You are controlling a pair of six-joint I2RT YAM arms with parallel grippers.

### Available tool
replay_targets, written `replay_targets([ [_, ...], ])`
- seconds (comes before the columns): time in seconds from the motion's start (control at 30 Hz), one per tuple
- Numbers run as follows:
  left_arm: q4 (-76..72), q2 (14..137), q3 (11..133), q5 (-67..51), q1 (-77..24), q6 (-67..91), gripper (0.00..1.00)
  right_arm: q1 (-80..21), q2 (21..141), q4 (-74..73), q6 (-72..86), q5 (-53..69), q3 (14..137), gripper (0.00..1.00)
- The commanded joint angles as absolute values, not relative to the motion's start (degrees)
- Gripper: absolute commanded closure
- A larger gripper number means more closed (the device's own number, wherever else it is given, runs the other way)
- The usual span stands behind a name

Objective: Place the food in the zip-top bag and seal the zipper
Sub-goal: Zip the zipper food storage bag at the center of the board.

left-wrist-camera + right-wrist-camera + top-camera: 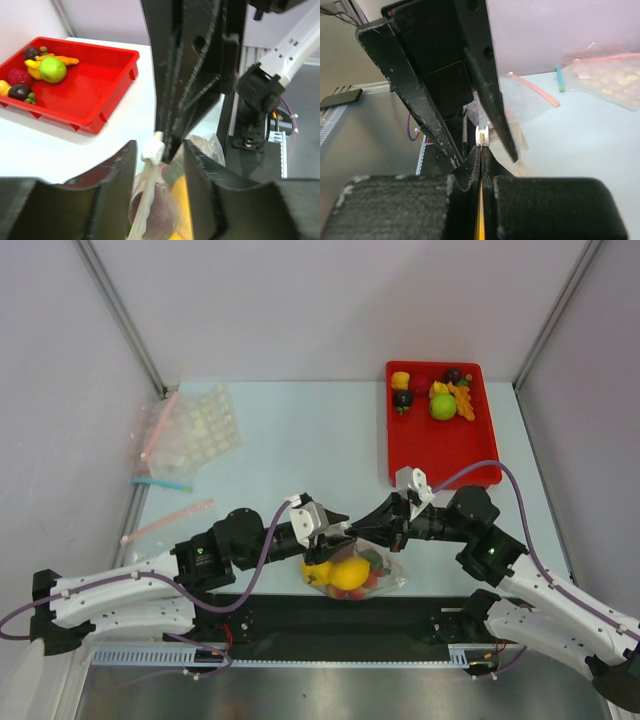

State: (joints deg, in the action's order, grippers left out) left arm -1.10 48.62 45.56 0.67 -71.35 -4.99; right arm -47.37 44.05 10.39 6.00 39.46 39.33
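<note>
The zip-top bag (375, 570) hangs near the table's front edge, between my two grippers. Through it show yellow, red and dark food (348, 573). My right gripper (385, 532) is shut on the bag's rim, and in the right wrist view a white slider (482, 136) sits just past its closed fingertips (487, 159). My left gripper (159, 155) is open. Its jaws stand on either side of the whitish zipper (144, 202) and the slider (152, 150), with gaps on both sides. More food (445, 400) lies in the red tray (440, 455).
Clear bags with pink and blue strips (190, 430) lie at the back left, with another clear bag with a pink strip (165, 522) nearer. A black mat (340, 615) runs along the near edge. Metal frame posts (120, 310) rise at the back corners.
</note>
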Motion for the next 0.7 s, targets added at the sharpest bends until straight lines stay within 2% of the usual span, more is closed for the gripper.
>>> replay_targets([
  [0.0, -1.4, 48.7, 48.6, -1.1, -71.6, -5.8, 0.55, -46.8, 42.5, 14.7, 7.4, 41.7, 40.4, 1.0],
  [0.13, -1.8, 48.3, 48.3, -1.5, -71.6, -5.7, 0.59, -46.8, 42.5, 14.8, 7.3, 42.5, 40.5, 1.0],
  [0.27, -3.2, 45.9, 47.1, -1.9, -71.7, -5.1, 0.5, -46.8, 42.5, 14.0, 6.2, 42.5, 40.5, 1.0],
  [0.4, -4.0, 44.4, 46.4, -1.6, -71.6, -3.9, 0.5, -46.8, 42.3, 13.9, 5.5, 42.6, 40.5, 1.0],
  [0.57, -3.5, 45.2, 47.1, -2.6, -71.7, -3.6, 0.69, -46.8, 42.4, 13.9, 5.6, 42.9, 40.4, 1.0],
  [0.67, -2.7, 46.2, 47.7, -3.6, -71.6, -3.8, 0.71, -46.8, 42.1, 14.0, 5.7, 43.1, 40.4, 1.0],
])
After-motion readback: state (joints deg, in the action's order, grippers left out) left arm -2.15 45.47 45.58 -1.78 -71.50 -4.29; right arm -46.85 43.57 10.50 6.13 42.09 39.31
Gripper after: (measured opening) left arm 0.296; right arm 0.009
